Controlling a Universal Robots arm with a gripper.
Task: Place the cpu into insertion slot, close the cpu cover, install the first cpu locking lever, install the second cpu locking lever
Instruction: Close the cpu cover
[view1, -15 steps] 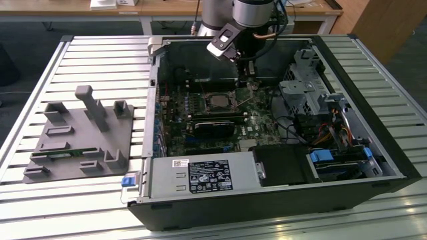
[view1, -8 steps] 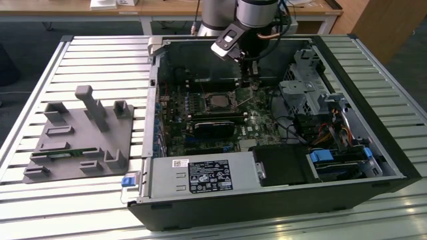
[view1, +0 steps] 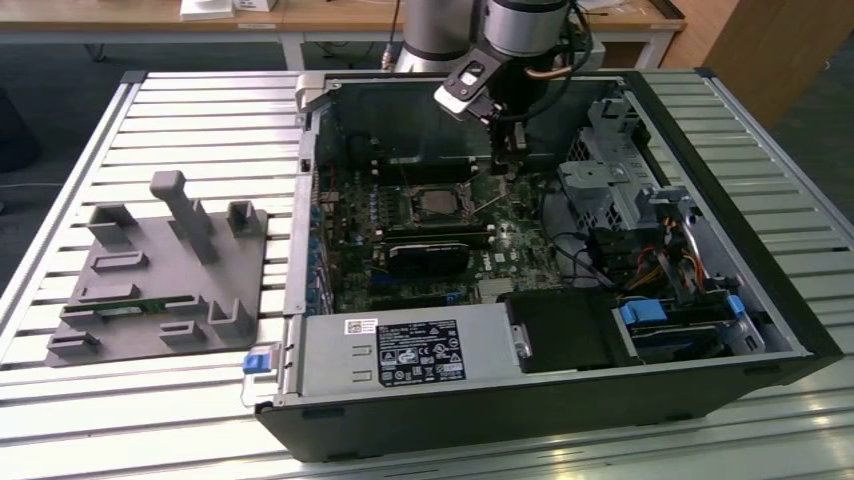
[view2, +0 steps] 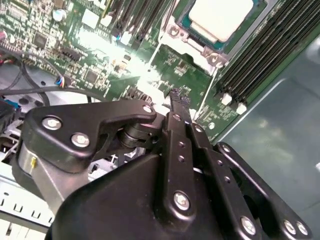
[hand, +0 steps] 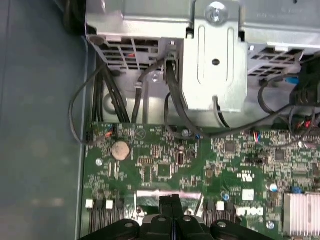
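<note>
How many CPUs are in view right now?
1: the cpu sits on the motherboard, framed by the cpu cover, ahead of the end effector. Others may be hidden.

The cpu (view2: 220, 17) top is dull silver-grey, the motherboard (hand: 165, 170) green, the gripper (view2: 177, 99) black, the computer case (view1: 534, 410) black, the fixture block (view1: 160, 262) grey, the slatted bench (view1: 200, 110) silver-white.
</note>
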